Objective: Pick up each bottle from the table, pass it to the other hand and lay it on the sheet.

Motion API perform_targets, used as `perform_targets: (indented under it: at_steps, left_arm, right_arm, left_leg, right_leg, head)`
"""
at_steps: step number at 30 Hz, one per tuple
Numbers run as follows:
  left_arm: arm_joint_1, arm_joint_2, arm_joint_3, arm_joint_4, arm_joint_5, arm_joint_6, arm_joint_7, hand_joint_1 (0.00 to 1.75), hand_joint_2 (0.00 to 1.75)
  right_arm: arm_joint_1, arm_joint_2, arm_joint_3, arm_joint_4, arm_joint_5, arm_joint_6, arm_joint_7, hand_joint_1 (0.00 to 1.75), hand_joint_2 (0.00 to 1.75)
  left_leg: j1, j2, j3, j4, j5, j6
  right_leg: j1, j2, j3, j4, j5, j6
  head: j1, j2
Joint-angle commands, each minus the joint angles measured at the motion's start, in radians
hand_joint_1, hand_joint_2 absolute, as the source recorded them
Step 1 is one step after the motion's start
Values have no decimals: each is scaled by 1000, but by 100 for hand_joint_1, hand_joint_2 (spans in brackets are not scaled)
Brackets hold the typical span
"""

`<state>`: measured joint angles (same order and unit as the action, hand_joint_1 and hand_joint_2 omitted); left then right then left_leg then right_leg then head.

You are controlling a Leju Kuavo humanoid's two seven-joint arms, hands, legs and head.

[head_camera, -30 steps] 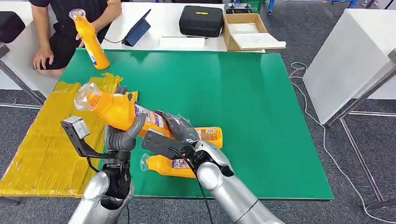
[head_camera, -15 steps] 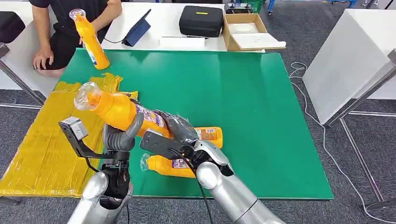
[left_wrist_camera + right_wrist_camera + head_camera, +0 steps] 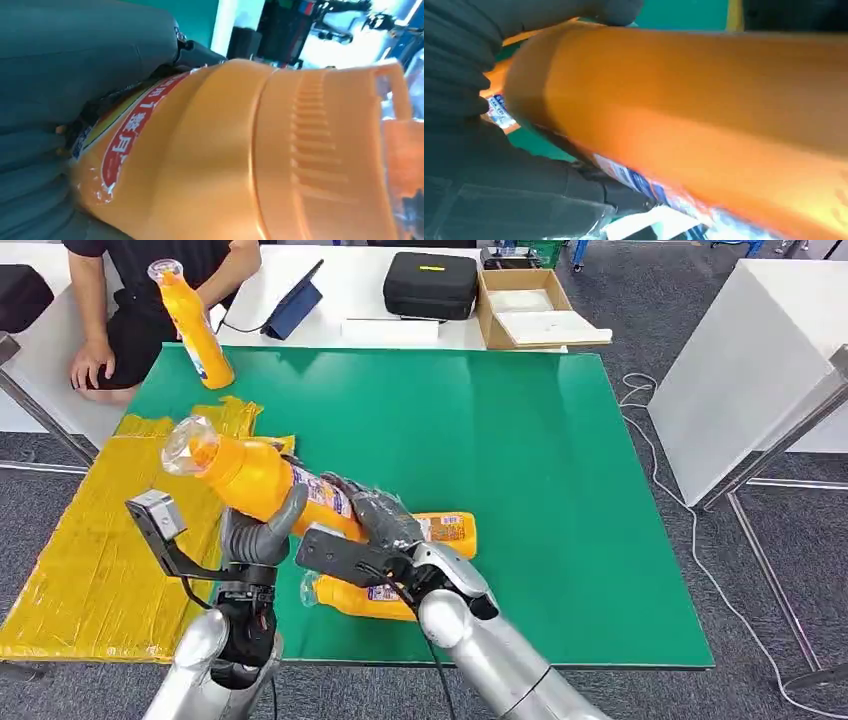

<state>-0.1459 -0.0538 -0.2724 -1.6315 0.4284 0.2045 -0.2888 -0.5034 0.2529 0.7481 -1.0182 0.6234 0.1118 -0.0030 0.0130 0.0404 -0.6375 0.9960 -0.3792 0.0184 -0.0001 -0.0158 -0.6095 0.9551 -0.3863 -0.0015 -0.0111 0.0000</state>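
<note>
An orange bottle (image 3: 248,476) with a clear cap hangs tilted over the table's front left, cap toward the yellow sheet (image 3: 85,540). My left hand (image 3: 256,536) grips its middle from below, thumb curled up its side. My right hand (image 3: 380,520) wraps the bottom end. The left wrist view has the bottle (image 3: 225,150) close against my left hand (image 3: 55,75). In the right wrist view the bottle (image 3: 704,95) lies in my right hand (image 3: 479,165). A second bottle (image 3: 355,595) lies on the green table (image 3: 520,460) under my right arm, and a third (image 3: 450,529) lies just beyond.
A person sits at the far left corner behind an upright orange bottle (image 3: 193,325) on the table. A tablet (image 3: 293,306), a black case (image 3: 431,285) and a cardboard box (image 3: 535,308) stand on the white table behind. A white table (image 3: 760,370) stands at the right.
The bottle and both hands have barely shifted. My right hand has crept slightly leftward along the bottle. The upright bottle stays put.
</note>
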Motion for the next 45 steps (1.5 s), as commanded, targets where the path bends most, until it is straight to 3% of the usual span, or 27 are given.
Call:
perform_targets:
  at_steps: [1,4,5,15,16,17,20,23,26,31,35,38,45]
  left_arm:
    - [57,-7,122,-50,-5,-33,6,175,175]
    - [57,-10,121,-50,-5,-33,6,175,175]
    - [58,-15,127,-47,-5,-32,6,175,175]
    - [75,-15,125,-38,-57,-59,-3,175,175]
    - [68,-9,122,-35,-113,-41,-15,175,175]
    - [45,5,114,-26,-350,75,-68,175,175]
    - [-25,28,129,21,-899,284,-31,175,175]
    - [-31,25,146,21,-906,270,-29,175,175]
    - [-68,84,132,114,-1291,377,20,175,175]
    - [-216,215,85,405,-1447,494,38,175,175]
    - [-240,223,87,444,-1480,494,37,175,175]
    - [-255,241,58,496,-1572,463,112,175,175]
    - [-288,313,35,796,-1702,484,207,175,175]
  right_arm:
    - [6,-98,-160,-60,-136,0,-35,0,0]
    - [9,-95,-159,-58,-135,-1,-34,0,0]
    - [13,-89,-174,-58,-143,-8,-38,0,0]
    - [38,-141,-285,-180,-89,-69,-46,0,0]
    - [58,-147,-303,-222,-86,-75,-47,0,0]
    - [91,-161,-328,-291,-75,-89,-39,0,0]
    - [163,-197,-389,-449,-56,-48,-29,0,0]
    - [172,-198,-400,-469,-53,-33,-25,0,0]
    - [182,-198,-411,-490,-46,-24,-42,0,0]
    - [173,-223,-403,-480,-71,-6,-52,0,0]
    - [163,-222,-398,-468,-71,-6,-53,0,0]
    - [147,-225,-383,-452,-78,-5,-59,0,0]
    - [131,-229,-318,-401,-86,6,-79,0,0]
  left_leg:
    - [-1,-4,3,-1,-1,0]
    - [-4,-9,11,-1,-4,-1]
    - [-1,-3,3,-1,-1,-1]
    - [-1,-6,3,0,-1,-1]
    - [-2,-7,4,0,-2,-1]
    - [-1,-5,2,0,-1,-1]
    - [-2,-11,3,0,-1,-1]
    - [-2,-12,3,0,-1,-1]
    - [-2,-7,3,-1,-1,-1]
    - [-2,-8,4,-2,0,-1]
    - [-1,-4,3,-1,1,-2]
    - [-3,-7,6,-1,0,-3]
    - [-2,-2,5,-2,1,-3]
  right_leg:
    - [-2,-2,3,0,-2,0]
    - [-5,-2,10,2,-7,0]
    - [-1,-1,3,0,-1,0]
    - [-2,-3,3,0,-2,0]
    - [-2,-3,4,1,-3,0]
    - [-1,-3,2,0,-2,0]
    - [-2,-7,4,1,-4,0]
    - [-3,-7,4,2,-5,0]
    - [-3,-3,3,1,-3,0]
    - [-3,-5,3,0,-2,-1]
    - [-2,-2,2,0,-1,-1]
    - [-4,-2,4,2,-3,-1]
    - [-3,1,4,1,-1,-1]
  head:
    - [0,0]
    - [0,0]
    - [0,0]
    - [0,0]
    - [0,0]
    - [0,0]
    - [0,0]
    - [0,0]
    - [-1,0]
    - [0,0]
    - [0,0]
    - [0,0]
    - [0,0]
